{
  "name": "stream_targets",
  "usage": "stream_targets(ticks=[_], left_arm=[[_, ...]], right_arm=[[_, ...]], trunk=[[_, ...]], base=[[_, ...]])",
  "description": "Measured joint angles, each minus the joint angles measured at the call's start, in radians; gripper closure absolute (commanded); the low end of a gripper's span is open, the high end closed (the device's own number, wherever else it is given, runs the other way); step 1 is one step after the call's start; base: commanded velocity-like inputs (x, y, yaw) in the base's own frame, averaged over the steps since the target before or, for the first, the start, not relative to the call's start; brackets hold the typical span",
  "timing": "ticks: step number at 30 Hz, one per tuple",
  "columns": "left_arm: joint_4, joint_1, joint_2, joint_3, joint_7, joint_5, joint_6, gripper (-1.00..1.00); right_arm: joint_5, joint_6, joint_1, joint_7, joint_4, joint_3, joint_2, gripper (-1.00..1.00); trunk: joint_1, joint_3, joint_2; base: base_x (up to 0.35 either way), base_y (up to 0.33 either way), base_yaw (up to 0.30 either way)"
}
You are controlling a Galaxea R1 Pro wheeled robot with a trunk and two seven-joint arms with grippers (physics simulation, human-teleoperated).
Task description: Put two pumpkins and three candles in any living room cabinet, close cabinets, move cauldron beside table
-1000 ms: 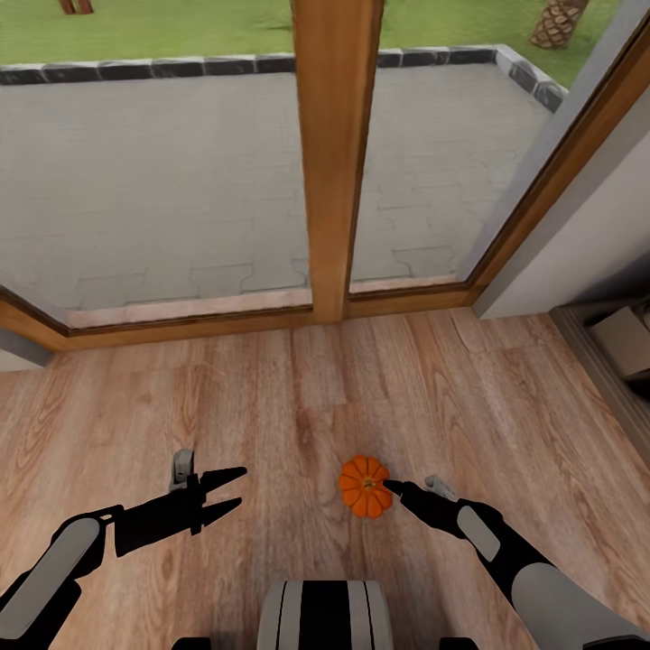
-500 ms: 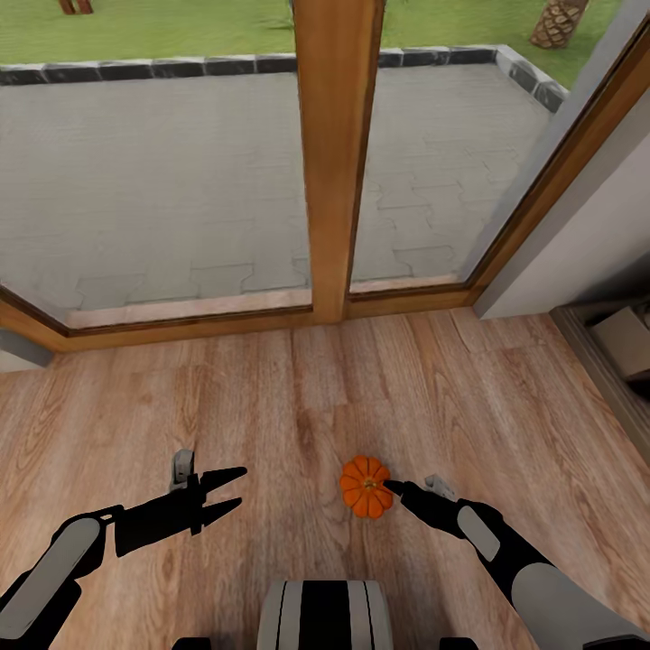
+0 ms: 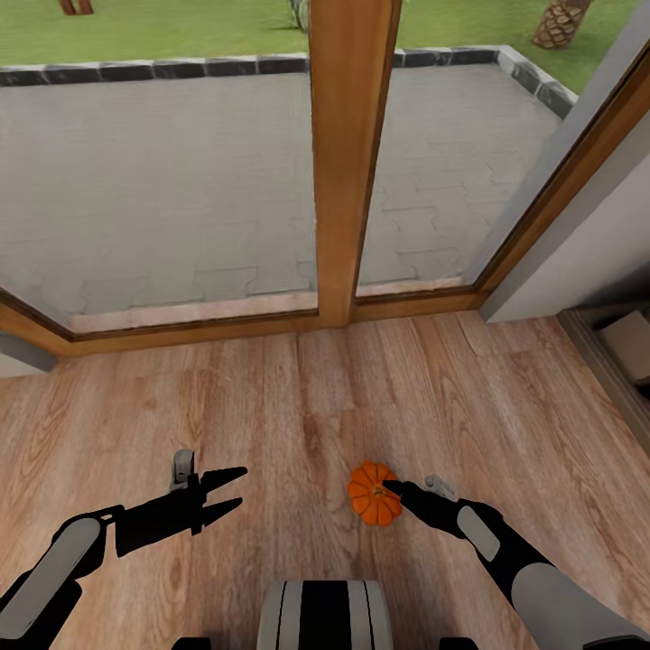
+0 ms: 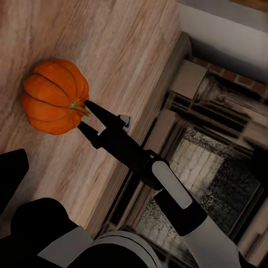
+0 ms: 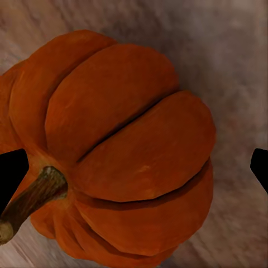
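Right fingers (image 3: pixel 390 488) beside now-nearer pumpkin (image 3: pixel 374 493)

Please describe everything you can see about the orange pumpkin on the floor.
The pumpkin is small, round and deep orange, with rounded ribs divided by dark grooves and a short brown woody stem. Its skin looks matte and slightly rough. It rests on the light wooden plank floor, a little in front of the window frame, with its stem turned to the side toward the right tool. That tool's open fingers sit around the stem side; whether they touch it, I cannot tell.
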Motion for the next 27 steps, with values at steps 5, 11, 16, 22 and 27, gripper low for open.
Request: stream_targets(ticks=[5,11,16,22,27], left_arm=[[0.000,0.000,-0.001,0.000,0.000,0.000,0.000,-1.00],[0.000,0.000,-0.001,0.000,0.000,0.000,0.000,-1.00],[0.000,0.000,-0.002,0.000,0.000,0.000,0.000,-1.00],[0.000,0.000,0.000,0.000,0.000,0.000,0.000,-1.00],[0.000,0.000,0.000,0.000,0.000,0.000,0.000,-1.00]], right_arm=[[0.000,0.000,0.000,0.000,0.000,0.000,0.000,-1.00],[0.000,0.000,0.000,0.000,0.000,0.000,0.000,-1.00],[0.000,0.000,0.000,0.000,0.000,0.000,-0.001,-1.00],[0.000,0.000,0.000,0.000,0.000,0.000,-0.001,-1.00],[0.000,0.000,0.000,0.000,0.000,0.000,-0.001,-1.00]], trunk=[[0.000,0.000,0.000],[0.000,0.000,0.000],[0.000,0.000,0.000],[0.000,0.000,0.000],[0.000,0.000,0.000]], base=[[0.005,0.002,0.000],[0.034,0.000,0.000],[0.008,0.000,0.000],[0.002,0.000,0.000],[0.000,0.000,0.000]])
